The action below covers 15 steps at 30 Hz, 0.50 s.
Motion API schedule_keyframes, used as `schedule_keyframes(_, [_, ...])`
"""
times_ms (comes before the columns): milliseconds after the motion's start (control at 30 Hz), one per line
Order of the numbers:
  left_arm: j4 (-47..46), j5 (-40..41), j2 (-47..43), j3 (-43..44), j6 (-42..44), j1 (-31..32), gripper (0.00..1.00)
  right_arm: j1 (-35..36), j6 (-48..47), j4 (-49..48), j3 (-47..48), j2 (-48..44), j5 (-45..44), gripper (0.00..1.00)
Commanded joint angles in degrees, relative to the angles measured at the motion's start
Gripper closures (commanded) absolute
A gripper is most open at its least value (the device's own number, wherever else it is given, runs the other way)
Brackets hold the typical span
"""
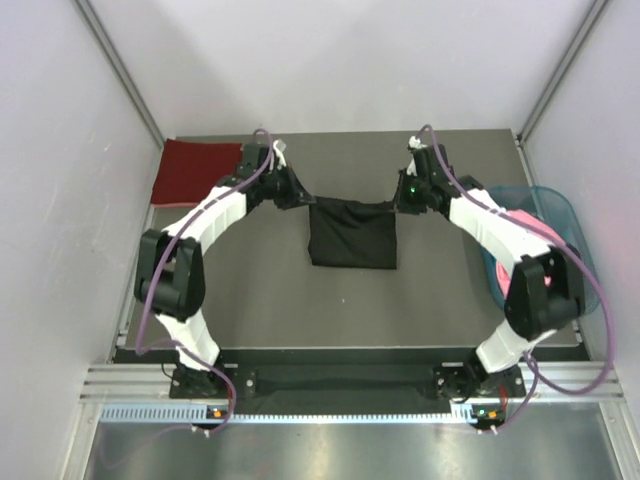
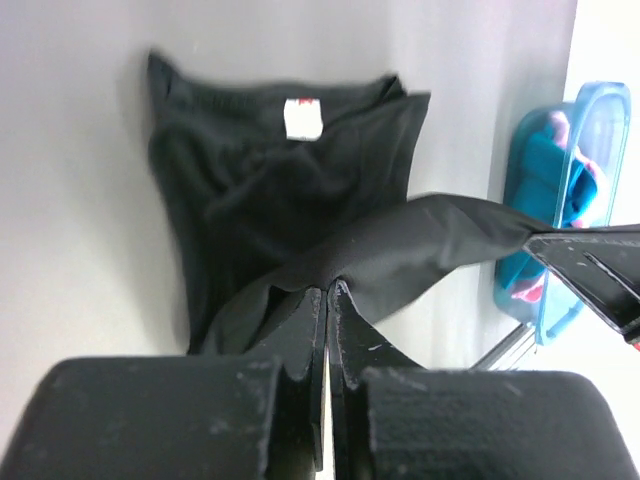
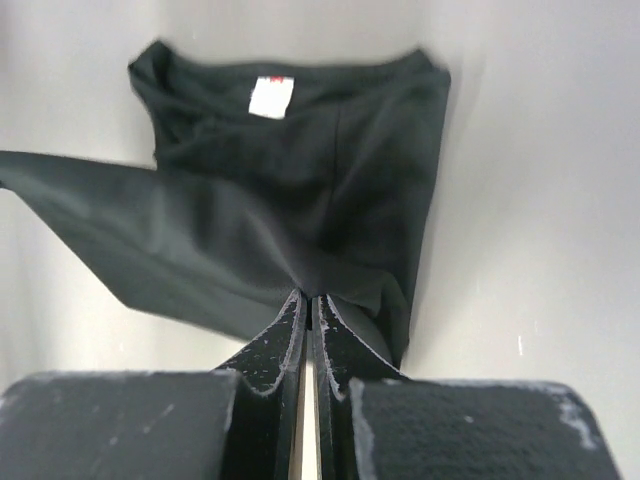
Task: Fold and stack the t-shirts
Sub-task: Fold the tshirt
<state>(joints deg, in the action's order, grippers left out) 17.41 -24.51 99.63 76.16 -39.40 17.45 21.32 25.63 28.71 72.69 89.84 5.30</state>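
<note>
A black t-shirt (image 1: 352,235) lies partly folded in the middle of the table, its far edge lifted and stretched between both grippers. My left gripper (image 1: 300,196) is shut on the shirt's far left corner (image 2: 330,285). My right gripper (image 1: 398,203) is shut on the far right corner (image 3: 310,292). Both wrist views show the white neck label (image 2: 302,118) (image 3: 270,97) on the cloth below. A dark red t-shirt (image 1: 196,172) lies folded flat at the table's far left corner. Pink and blue cloth (image 1: 525,225) sits in the basket at the right.
A teal plastic basket (image 1: 562,215) stands at the table's right edge, partly behind my right arm; it also shows in the left wrist view as the basket (image 2: 560,200). White walls close in the table on three sides.
</note>
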Motion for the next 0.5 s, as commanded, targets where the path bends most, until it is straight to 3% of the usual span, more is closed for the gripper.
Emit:
schedule_keyframes(0, [-7.03,-3.96,4.68,5.04,1.78,-1.1,1.0,-1.72,-2.16,-2.43,6.14,4.71,3.13,1.0])
schedule_keyframes(267, [-6.96,-5.81,19.36,17.87,2.74,-1.9,1.0,-5.41,-1.19,-5.94,11.51,16.05,3.84,1.0])
schedule_keyframes(467, [-7.04,-3.7,24.11,20.96,2.4,-3.3,1.0,-6.64,-1.9,-7.17,16.25,21.77,3.84,0.99])
